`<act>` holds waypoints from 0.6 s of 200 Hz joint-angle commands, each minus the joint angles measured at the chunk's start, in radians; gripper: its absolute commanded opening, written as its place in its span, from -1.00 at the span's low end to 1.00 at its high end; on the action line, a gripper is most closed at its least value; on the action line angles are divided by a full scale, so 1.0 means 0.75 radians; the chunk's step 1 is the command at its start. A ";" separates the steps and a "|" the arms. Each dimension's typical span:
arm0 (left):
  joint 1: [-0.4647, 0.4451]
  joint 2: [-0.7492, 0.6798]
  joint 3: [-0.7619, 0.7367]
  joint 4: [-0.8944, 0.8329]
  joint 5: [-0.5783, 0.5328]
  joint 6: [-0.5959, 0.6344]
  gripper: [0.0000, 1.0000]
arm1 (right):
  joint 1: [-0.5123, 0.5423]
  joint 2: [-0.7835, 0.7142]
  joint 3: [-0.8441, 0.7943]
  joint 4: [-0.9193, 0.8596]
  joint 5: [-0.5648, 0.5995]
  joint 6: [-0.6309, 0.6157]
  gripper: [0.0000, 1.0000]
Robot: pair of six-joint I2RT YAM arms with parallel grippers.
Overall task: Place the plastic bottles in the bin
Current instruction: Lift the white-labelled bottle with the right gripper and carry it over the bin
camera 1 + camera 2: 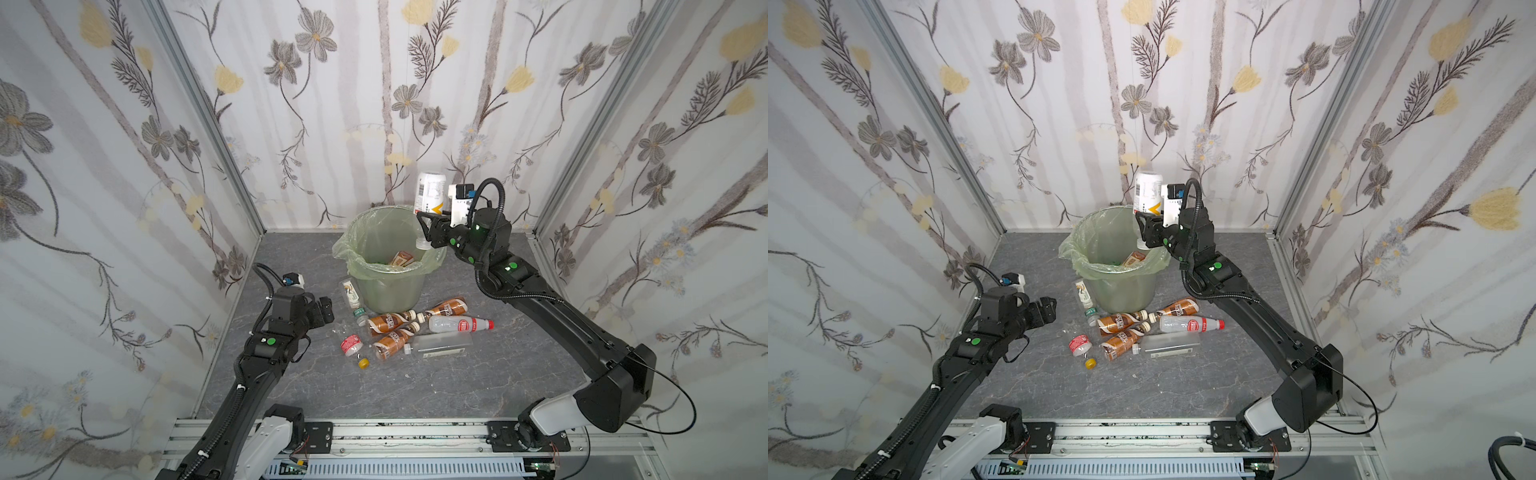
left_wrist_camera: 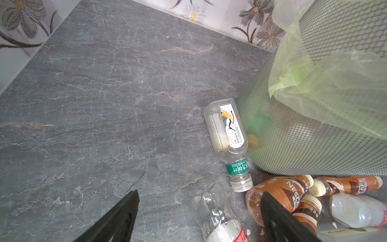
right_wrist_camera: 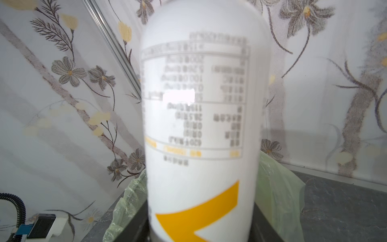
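Over the right side of the bin (image 1: 390, 291), a white-labelled bottle (image 1: 431, 192) is held cap-down, clamped by the right gripper (image 1: 426, 230); its neck is hidden, its print blurred in the wrist view. The left gripper (image 2: 199, 193) is spread wide, empty, above a clear red-labelled bottle (image 2: 217, 213).

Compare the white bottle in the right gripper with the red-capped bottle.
The white bottle is opaque with an orange mark; the red-capped bottle is see-through with a red label. The white bottle hangs cap-down over the bin's rim; the red-capped bottle lies on its side. Both are capped.
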 commanded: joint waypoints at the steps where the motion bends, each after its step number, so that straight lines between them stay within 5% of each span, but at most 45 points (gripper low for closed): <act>1: 0.003 0.011 -0.001 0.032 -0.012 0.004 0.84 | 0.031 -0.024 -0.060 0.203 0.052 0.083 0.04; 120: 0.003 0.044 0.001 0.059 0.007 -0.002 0.84 | 0.099 0.043 -0.183 0.299 0.057 0.146 0.15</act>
